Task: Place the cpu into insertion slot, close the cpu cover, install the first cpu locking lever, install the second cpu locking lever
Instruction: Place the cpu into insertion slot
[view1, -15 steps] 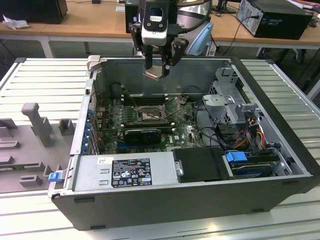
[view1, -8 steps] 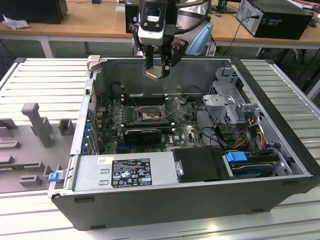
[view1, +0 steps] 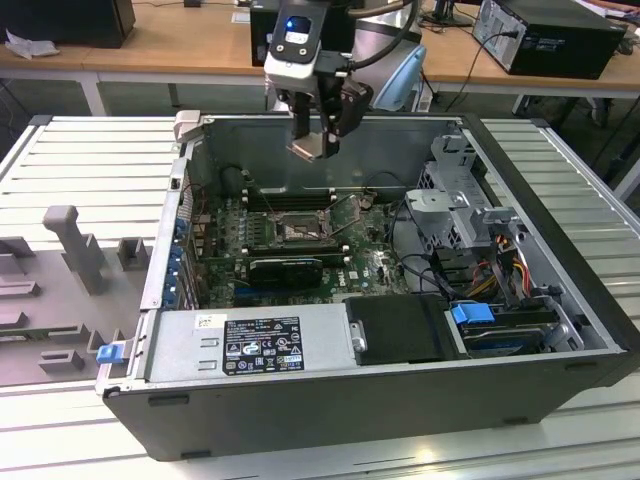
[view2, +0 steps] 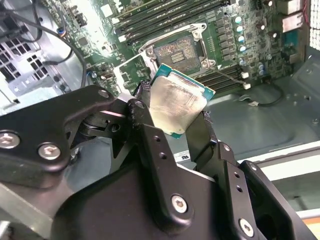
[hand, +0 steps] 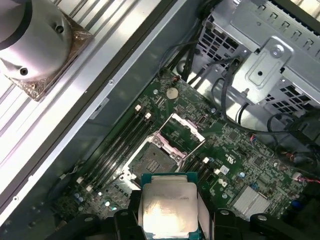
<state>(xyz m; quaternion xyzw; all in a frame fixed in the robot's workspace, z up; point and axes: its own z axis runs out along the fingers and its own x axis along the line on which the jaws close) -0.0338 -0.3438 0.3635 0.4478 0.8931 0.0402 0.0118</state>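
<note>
Black fingers (view2: 152, 145) of the gripper (view2: 175, 107) pinch the cpu (view2: 177, 100) by its edges (print on its silver top unreadable), above the uncovered insertion slot (view2: 177, 50).

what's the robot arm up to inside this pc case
The arm's pincer is shut on the cpu, gripping it by its edges above the open computer case. The chip hangs over the green motherboard and is not yet in the insertion slot, whose pin field lies bare. The cpu cover stands swung open beside the slot.
</note>
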